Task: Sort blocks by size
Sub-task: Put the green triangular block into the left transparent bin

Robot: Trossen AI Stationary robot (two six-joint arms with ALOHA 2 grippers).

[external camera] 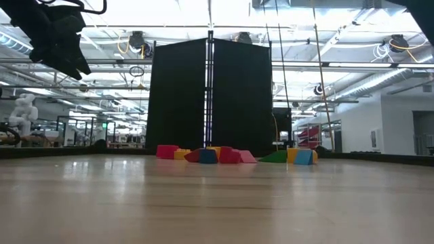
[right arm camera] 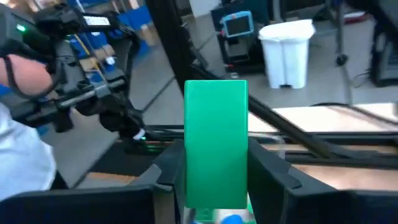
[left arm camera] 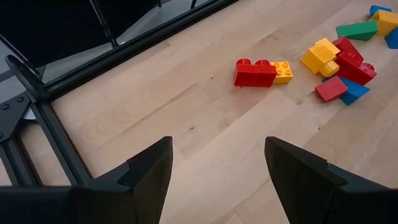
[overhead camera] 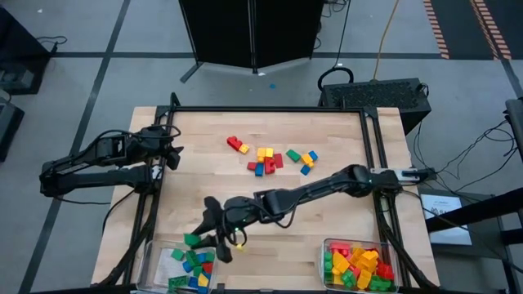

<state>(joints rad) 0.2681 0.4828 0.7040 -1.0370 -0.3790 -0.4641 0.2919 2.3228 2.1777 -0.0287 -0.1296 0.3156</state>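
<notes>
My right gripper [overhead camera: 204, 237] reaches across to the near left of the table and is shut on a long green block [right arm camera: 216, 124], which hangs above the edge of the left clear bin [overhead camera: 155, 260]. That bin holds green, blue, yellow and red blocks. The right bin [overhead camera: 327, 249] is full of yellow, red and green ones. Several loose blocks [overhead camera: 274, 158] lie on the wood at the far middle. My left gripper [left arm camera: 217, 174] waits open, raised above the table's left side, with nothing between its fingers. My right gripper pinches the green block's two long sides [right arm camera: 194, 177] between its two fingers, at the block's end nearest the wrist. The fingers lie almost level, coming from the table's right. The rest of the block sticks out past the fingertips, clear of the table and the bin.
A black metal frame [overhead camera: 270, 110] rims the table. Bare wood lies between the loose blocks and the bins. Beyond the table's left side, the right wrist view shows a person's hand and white sleeve [right arm camera: 18, 124] beside a dark rig. The low view shows the loose blocks [external camera: 230, 154] far off.
</notes>
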